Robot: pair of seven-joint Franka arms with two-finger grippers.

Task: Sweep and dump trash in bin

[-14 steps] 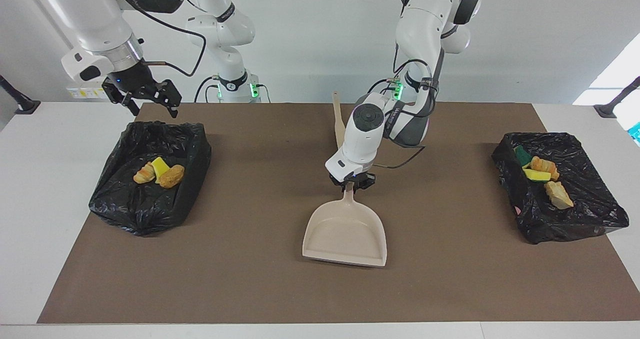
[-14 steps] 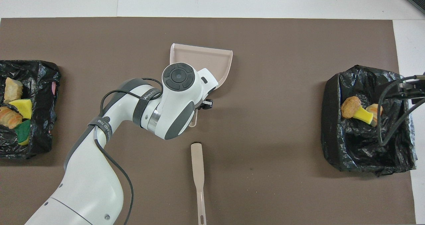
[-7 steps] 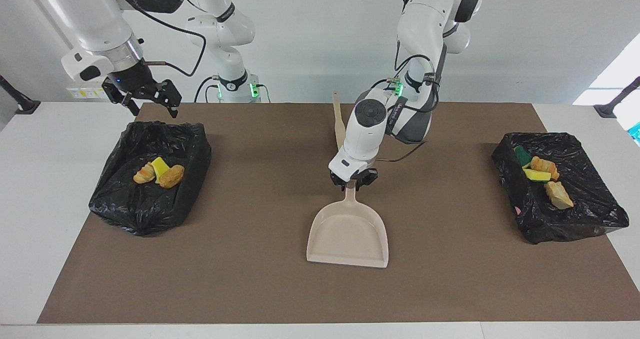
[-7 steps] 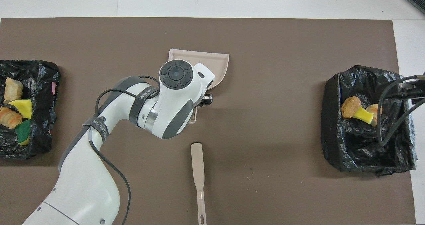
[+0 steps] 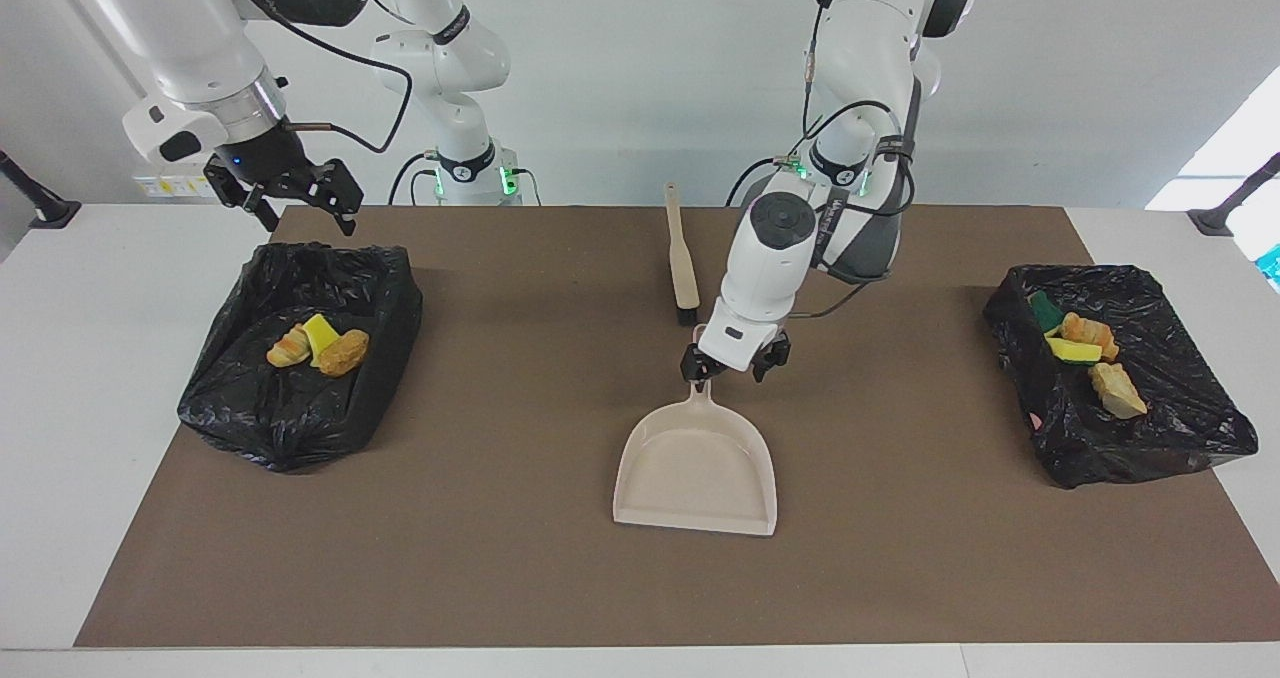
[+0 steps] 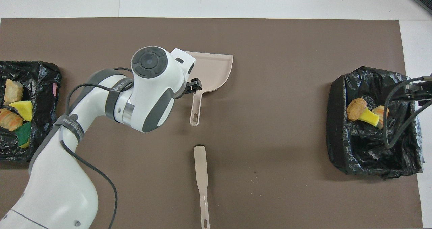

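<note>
1. Right gripper (image 5: pixel 297 196): fingers spread, empty, raised over the robots' edge of the bin (image 5: pixel 300 353) at the right arm's end.
2. Brush (image 5: pixel 682 258): flat on the mat (image 5: pixel 500 558), nearest the robots.
3. Left gripper (image 5: pixel 735 363): fingers spread, holding nothing, over the dustpan (image 5: pixel 697 468) handle.
4. Trash (image 5: pixel 318 343) (image 5: pixel 1082 350): inside both black-lined bins (image 5: pixel 1150 428), at the 2 table ends.

I see a brown mat (image 5: pixel 500 558) covering most of the white table (image 5: pixel 100 438). A beige dustpan (image 5: pixel 697 468) lies flat near the mat's middle, handle toward the robots. A beige brush (image 5: pixel 682 258) lies nearer the robots, just apart from that handle.
</note>
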